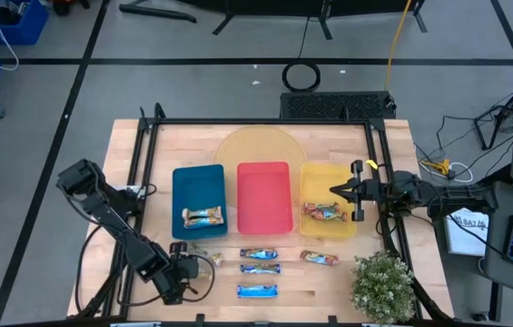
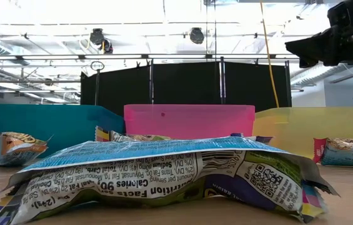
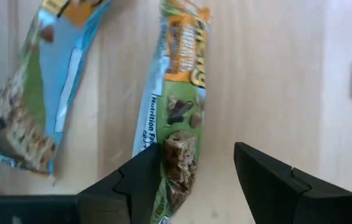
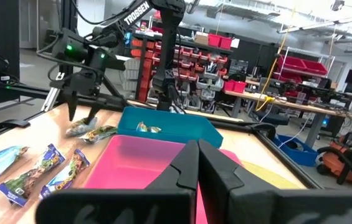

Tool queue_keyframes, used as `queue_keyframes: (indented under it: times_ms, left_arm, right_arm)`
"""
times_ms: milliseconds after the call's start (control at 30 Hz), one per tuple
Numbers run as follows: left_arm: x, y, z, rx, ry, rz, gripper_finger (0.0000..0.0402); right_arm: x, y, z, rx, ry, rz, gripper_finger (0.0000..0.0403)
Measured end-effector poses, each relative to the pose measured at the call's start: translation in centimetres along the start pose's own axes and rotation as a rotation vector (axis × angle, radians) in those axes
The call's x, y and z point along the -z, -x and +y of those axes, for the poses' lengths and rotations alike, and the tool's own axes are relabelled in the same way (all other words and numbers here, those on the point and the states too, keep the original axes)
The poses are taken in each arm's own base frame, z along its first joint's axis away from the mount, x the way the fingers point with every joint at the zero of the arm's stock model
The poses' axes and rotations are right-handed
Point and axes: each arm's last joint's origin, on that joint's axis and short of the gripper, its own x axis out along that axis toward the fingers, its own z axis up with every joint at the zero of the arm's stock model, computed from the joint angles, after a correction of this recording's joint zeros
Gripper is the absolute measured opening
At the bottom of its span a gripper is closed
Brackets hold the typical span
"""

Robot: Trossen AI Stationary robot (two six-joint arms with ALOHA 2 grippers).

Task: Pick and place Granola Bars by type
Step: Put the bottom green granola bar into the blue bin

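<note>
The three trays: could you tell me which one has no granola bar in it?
The red tray, in the middle, holds nothing; the blue tray and the yellow tray each hold bars.

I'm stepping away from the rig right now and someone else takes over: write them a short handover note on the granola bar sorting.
Left gripper: open, low at the table's front left, fingers straddling a green-tan bar; not closed yet.
Right gripper: shut, empty, raised above the yellow tray.
Done: bars lie in the blue tray and the yellow tray; the exact count is hard to tell. The red tray looks empty.
Left: loose bars in front of the trays, two beside the left gripper, three blue-white bars in a column, one red-orange bar near the yellow tray.
</note>
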Motion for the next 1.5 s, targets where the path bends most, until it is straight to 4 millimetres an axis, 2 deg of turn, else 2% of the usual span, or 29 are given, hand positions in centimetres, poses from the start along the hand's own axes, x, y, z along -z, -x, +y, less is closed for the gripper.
queue_keyframes:
  times_ms: [267, 433, 667, 833, 1067, 1267, 1367, 1500]
  left_arm:
    - [-1.3, 1.5, -1.1, -0.038, -0.055, -0.067, 0.0211]
    - [-1.0, 1.6, -0.5, -0.118, -0.071, -0.035, 0.0212]
    - [-0.8, 1.6, -0.4, -0.121, -0.055, -0.010, 0.0212]
    - [0.0, 0.7, 0.4, -0.133, -0.031, 0.001, 0.0212]
    - [2.2, -1.4, 2.0, -0.072, 0.006, -0.005, 0.0212]
    - [2.9, -1.8, 2.3, -0.085, 0.004, -0.021, 0.0209]
    - [2.7, -1.7, 2.1, -0.088, 0.000, -0.021, 0.0189]
    - [2.1, -1.2, 1.4, -0.079, -0.024, -0.017, 0.0129]
  right_arm:
    - [0.0, 0.0, 0.0, -0.002, -0.030, -0.004, 0.0000]
    - [0.0, 0.0, 0.0, -0.002, -0.031, -0.004, 0.0000]
    - [0.0, 0.0, 0.0, -0.002, -0.029, -0.004, 0.0000]
    - [0.0, 0.0, 0.0, -0.002, -0.029, -0.004, 0.0000]
    - [0.0, 0.0, 0.0, -0.003, -0.028, 0.003, 0.0000]
    - [0.0, 0.0, 0.0, -0.003, -0.030, 0.004, 0.0000]
    - [0.0, 0.0, 0.0, -0.003, -0.033, 0.005, 0.0000]
    - [0.1, 0.0, 0.0, -0.004, -0.036, 0.008, 0.0000]
